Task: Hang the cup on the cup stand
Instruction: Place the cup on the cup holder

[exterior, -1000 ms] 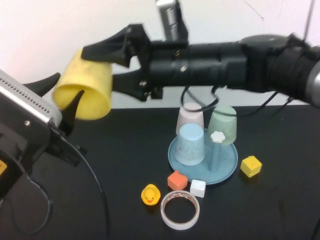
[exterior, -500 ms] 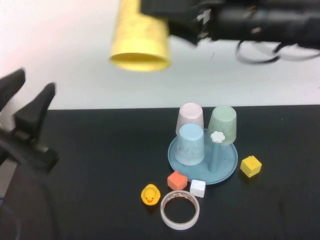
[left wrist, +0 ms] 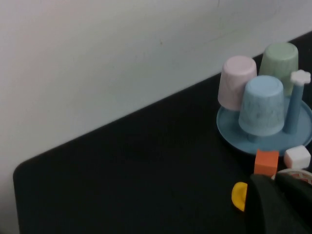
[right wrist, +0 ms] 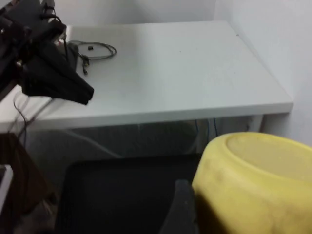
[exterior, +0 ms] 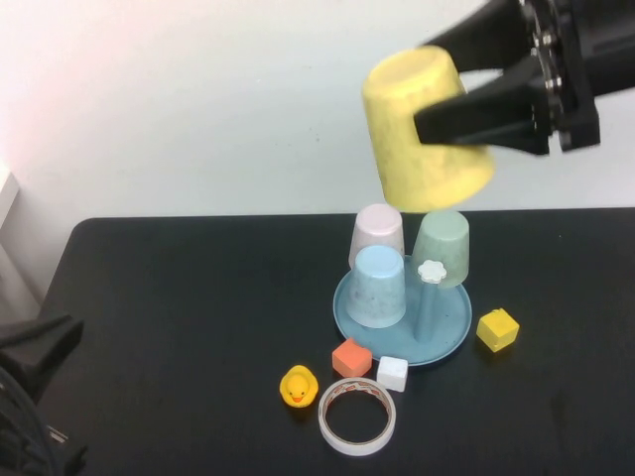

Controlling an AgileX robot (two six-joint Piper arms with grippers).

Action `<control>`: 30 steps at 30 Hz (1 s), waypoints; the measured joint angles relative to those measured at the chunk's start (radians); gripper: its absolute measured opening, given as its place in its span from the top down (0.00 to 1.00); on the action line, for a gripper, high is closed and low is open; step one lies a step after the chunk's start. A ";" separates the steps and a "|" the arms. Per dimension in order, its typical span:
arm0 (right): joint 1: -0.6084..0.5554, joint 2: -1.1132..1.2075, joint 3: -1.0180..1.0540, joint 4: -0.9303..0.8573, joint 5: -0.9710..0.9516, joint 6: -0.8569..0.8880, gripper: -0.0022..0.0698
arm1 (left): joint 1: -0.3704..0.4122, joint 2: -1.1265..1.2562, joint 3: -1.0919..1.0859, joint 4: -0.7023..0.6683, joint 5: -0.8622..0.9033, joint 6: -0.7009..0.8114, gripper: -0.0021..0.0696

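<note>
Hanging upside down in the air, the yellow cup point(exterior: 425, 129) is sitting above the cup stand point(exterior: 451, 342), with its closed bottom tilted up toward the left and its mouth facing down over the pink cup point(exterior: 377, 232) and the green cup point(exterior: 443, 246). The right gripper point(exterior: 451, 84) is reaching in from the upper right, and its black fingers point(exterior: 476, 121) are gripping the yellow cup from both sides, spread wide around its body. A second ago this cup was far over on the left, upside down between the two arms; half a second ago it was high at the top, left of centre, mouth down. Now it is well to the right, straight over the stand. On the stand, the pink, green and light blue cup point(exterior: 379, 286) are sitting upside down, and the peg with the white flower cap point(exterior: 432, 271) is standing bare, as before. Around the stand's base, an orange block point(exterior: 351, 357), a white block point(exterior: 393, 373), a yellow block point(exterior: 497, 329), a toy duck point(exterior: 298, 386) and a roll of tape point(exterior: 357, 416) are lying on the black surface point(exterior: 179, 317), unmoved. The left gripper point(left wrist: 278, 200), which was raised beside the cup a second ago, is now a little lower but still high above the surface, at the near left, with its fingers closed on nothing.
</note>
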 joint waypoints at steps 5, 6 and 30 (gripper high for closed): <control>-0.056 0.000 0.226 0.267 -0.071 -0.242 0.18 | 0.000 0.000 0.000 0.000 0.010 -0.004 0.97; -0.065 0.000 0.266 0.318 -0.095 -0.312 0.18 | 0.000 0.000 0.000 0.000 0.012 -0.004 0.97; -0.066 0.287 0.417 0.444 -0.444 -0.698 0.18 | 0.000 0.000 0.049 0.029 0.025 -0.005 0.97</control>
